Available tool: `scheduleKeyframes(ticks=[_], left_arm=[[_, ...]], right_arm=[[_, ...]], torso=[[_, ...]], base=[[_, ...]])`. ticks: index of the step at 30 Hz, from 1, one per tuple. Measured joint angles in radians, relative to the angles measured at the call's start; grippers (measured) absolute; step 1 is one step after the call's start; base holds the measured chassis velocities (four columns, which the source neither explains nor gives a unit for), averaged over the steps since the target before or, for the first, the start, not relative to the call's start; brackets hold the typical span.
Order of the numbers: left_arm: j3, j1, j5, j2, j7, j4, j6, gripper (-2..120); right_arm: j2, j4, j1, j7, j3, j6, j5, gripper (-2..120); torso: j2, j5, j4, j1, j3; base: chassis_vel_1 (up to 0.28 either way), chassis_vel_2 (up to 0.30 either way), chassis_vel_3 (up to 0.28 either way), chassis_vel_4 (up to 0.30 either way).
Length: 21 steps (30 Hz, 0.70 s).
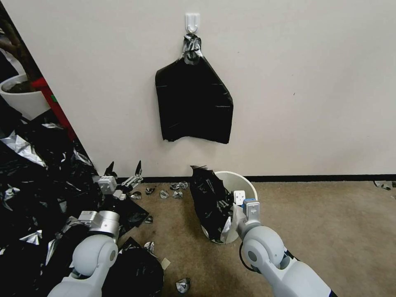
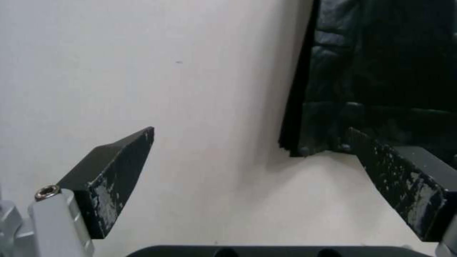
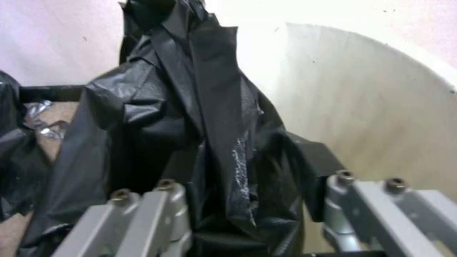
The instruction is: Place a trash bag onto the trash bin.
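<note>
The cream-white trash bin (image 1: 247,181) stands on the carpet against the wall. The black trash bag (image 1: 208,202) is draped over the bin's left rim, with a crumpled peak sticking up above it. My right gripper (image 1: 232,204) reaches into the bin's mouth from the near side. In the right wrist view the bunched bag (image 3: 190,107) runs between the fingers of the right gripper (image 3: 242,142), which is closing on it; one finger is hidden under the film, and the bin's inner wall (image 3: 371,107) is beside them. My left gripper (image 1: 124,169) hovers open near the wall, to the left of the bin; between its spread fingers (image 2: 252,130) is bare wall.
A flat black bundle (image 1: 194,103) hangs from a wall hook above the bin; its edge (image 2: 381,71) is close to the left gripper. A heap of black and silvery film (image 1: 37,173) covers the floor at left, behind it a white pot (image 1: 20,97). Scraps (image 1: 169,192) litter the carpet.
</note>
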Motion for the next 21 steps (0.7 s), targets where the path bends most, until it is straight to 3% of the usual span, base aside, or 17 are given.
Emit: scheduleKeyframes(ticks=[7, 8, 13, 18, 20, 21], left_arm=[[0.047, -0.039, -0.007, 0.008, 0.001, 0.019, 0.015, 100], [0.067, -0.051, -0.021, 0.014, 0.003, 0.025, 0.027, 100], [0.125, -0.082, -0.071, 0.030, 0.008, 0.040, 0.066, 100], [0.226, -0.107, -0.186, 0.052, 0.034, 0.030, 0.185, 100], [0.290, -0.127, -0.244, 0.052, -0.008, 0.009, 0.277, 100], [0.290, -0.127, -0.244, 0.052, -0.008, 0.009, 0.277, 100]], right_arm=[[-0.001, -0.017, 0.008, 0.007, 0.004, -0.028, -0.061, 21], [-0.002, -0.025, 0.009, 0.007, 0.004, -0.029, -0.103, 13], [-0.004, -0.033, 0.006, 0.000, -0.002, -0.004, -0.197, 0], [0.001, -0.032, -0.014, -0.021, -0.005, 0.041, -0.309, 0], [0.009, -0.031, -0.025, -0.022, -0.005, 0.058, -0.337, 0], [0.009, -0.031, -0.025, -0.022, -0.005, 0.058, -0.337, 0]], torso=[[0.000, 0.0000, 0.0000, 0.000, 0.000], [0.000, 0.0000, 0.0001, 0.000, 0.000], [0.000, 0.0001, 0.0000, 0.000, 0.000], [0.000, 0.0001, 0.0001, 0.000, 0.000], [0.000, 0.0002, 0.0000, 0.000, 0.000], [0.000, 0.0002, 0.0000, 0.000, 0.000]], base=[[0.000, 0.000, 0.000, 0.000], [0.000, 0.000, 0.000, 0.000], [0.000, 0.000, 0.000, 0.000], [0.000, 0.000, 0.000, 0.000], [0.000, 0.000, 0.000, 0.000], [0.000, 0.000, 0.000, 0.000]])
